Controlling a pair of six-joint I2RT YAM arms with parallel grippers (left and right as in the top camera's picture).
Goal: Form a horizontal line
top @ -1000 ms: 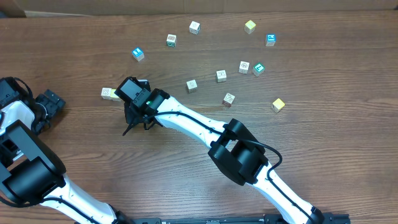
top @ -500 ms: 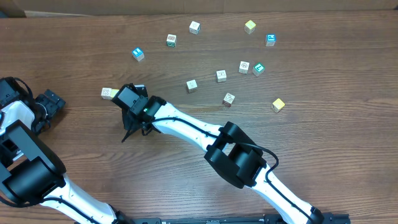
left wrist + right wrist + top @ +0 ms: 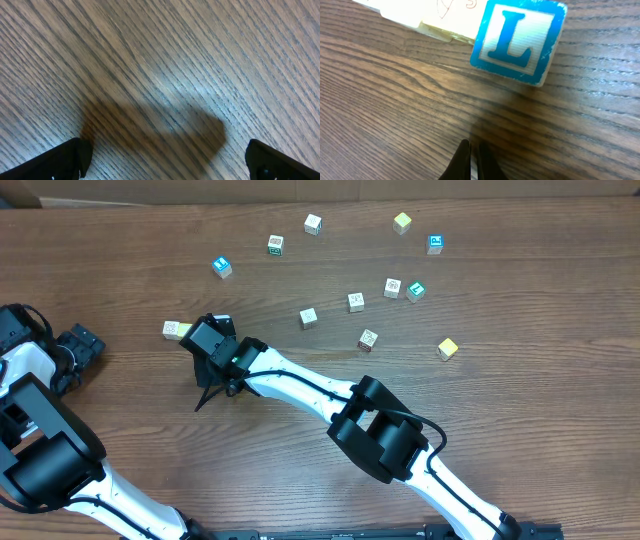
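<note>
Fourteen cubes counted on the table
Up-right of the right claw: six white cubes, three blue cubes, two yellow cubes; just beside the claw, two pale cubes and one blue L cube, perhaps more hidden under it.

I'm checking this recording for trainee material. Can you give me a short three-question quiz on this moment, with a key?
1. True or false: the right gripper is shut and holds nothing.
2. Which letter is printed on the blue cube in the right wrist view? A) L B) T C) E
3. Fill in: between the open fingers of the left gripper, the left wrist view shows only the bare wooden ____.
Key: 1 true; 2 A; 3 table.
</note>
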